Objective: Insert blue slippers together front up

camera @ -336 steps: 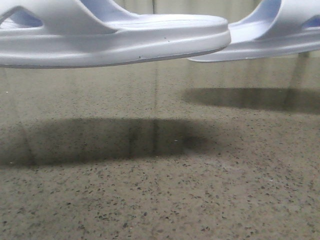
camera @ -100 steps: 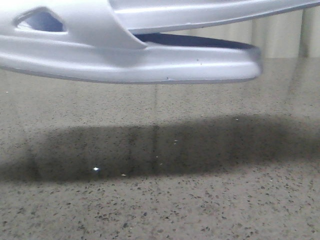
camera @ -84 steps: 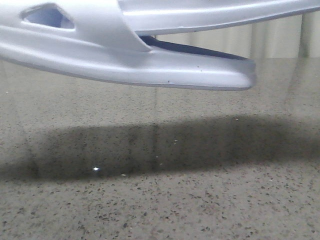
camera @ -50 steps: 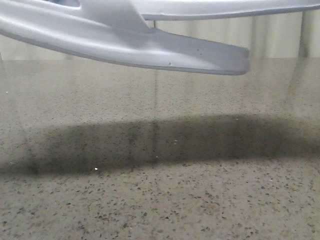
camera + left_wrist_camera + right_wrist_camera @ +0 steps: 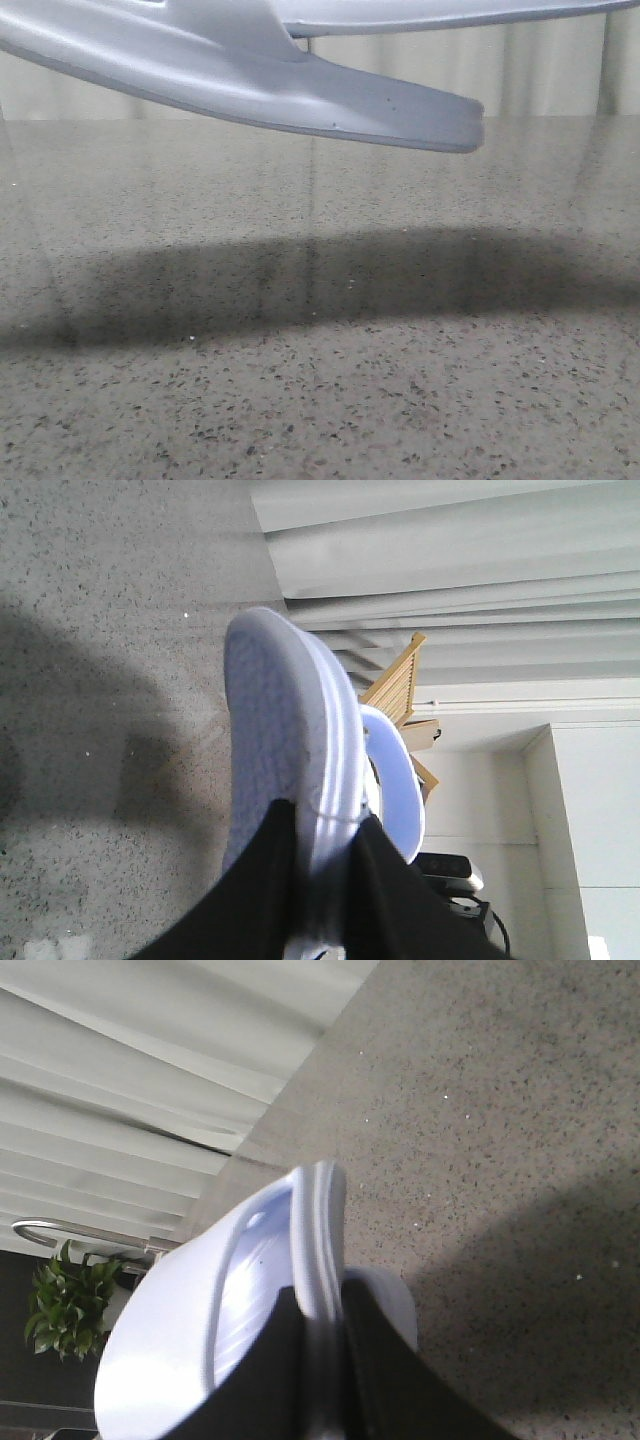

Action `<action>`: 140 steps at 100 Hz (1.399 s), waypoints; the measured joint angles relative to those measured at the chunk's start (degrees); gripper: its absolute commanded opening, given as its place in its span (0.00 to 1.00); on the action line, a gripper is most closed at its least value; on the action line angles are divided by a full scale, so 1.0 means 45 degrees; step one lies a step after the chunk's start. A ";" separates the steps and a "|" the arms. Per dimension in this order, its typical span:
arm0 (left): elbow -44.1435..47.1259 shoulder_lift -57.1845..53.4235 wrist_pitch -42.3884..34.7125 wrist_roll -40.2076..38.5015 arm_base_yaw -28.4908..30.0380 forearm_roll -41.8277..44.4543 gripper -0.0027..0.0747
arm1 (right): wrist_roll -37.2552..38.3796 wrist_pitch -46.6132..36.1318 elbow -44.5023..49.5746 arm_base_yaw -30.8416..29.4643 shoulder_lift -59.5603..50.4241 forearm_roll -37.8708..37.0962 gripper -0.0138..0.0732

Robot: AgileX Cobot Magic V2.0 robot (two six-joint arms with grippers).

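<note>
Two pale blue slippers, both airborne above the speckled stone table (image 5: 320, 400), neither touching it; only a long dark shadow (image 5: 320, 285) lies on the surface beneath them, across its middle. Item one, nearer to the front camera: left-held slipper (image 5: 250, 75), seen side-on, its flat end tipped slightly downward toward the right side of the table. In the left wrist view the left gripper (image 5: 322, 865) has its black fingers (image 5: 265, 880) pinching the thick sole edge of this slipper (image 5: 285, 770), textured underside facing the camera. Item two, behind and above: right-held slipper (image 5: 440, 12), only its lower edge showing along the top of the front view, running into the strap region of the first. The right gripper (image 5: 318, 1345) likewise clamps its black fingers (image 5: 270, 1370) on the sole rim of that slipper (image 5: 230, 1310), smooth strap visible. Condition: the pair appears partly nested, though how deep one sits under the other's strap cannot be told. Hazards, as judged: each grip holds only a narrow strip of soft rubber, so a push against the strap could pivot or peel a slipper out of the fingers and drop it to the table; the visible tilt between the two could jam toe against strap rather than slide through; releasing one side too early could let the pair sag apart. Far background: pleated curtain (image 5: 560, 70) beyond the table's far edge.
</note>
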 measured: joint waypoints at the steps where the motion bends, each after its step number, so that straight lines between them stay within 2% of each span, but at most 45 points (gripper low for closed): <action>1: 0.0000 0.0000 0.0000 0.0029 0.0000 0.0000 0.06 | -0.0074 0.0034 0.0000 0.0009 0.0042 0.0028 0.04; 30: 0.0000 0.0000 -0.0096 0.0162 -0.0049 -0.0025 0.06 | -0.2172 0.0674 0.0000 -0.0103 0.1337 0.1735 0.04; 58: 0.0000 0.0000 -0.0392 0.0265 -0.0049 -0.0047 0.06 | -0.2850 0.0619 0.0000 -0.0103 0.1478 0.1928 0.04; 84: 0.0000 0.0000 -0.0845 0.0265 -0.0133 0.0244 0.06 | -0.3653 -0.0253 0.0000 0.0029 0.1478 0.1978 0.04; 96: 0.0000 0.0000 -0.1011 0.0265 -0.0185 0.0293 0.06 | -0.4017 -0.0617 0.0000 0.0063 0.1478 0.2028 0.12; 127: 0.0000 0.0000 -0.1145 0.0265 -0.0214 0.0330 0.05 | -0.4507 -0.1522 0.0000 0.0067 0.1478 0.2028 0.49; 140: 0.0000 0.0000 -0.1145 0.0265 -0.0214 0.0330 0.05 | -0.4562 -0.1780 0.0000 0.0067 0.1478 0.2053 0.55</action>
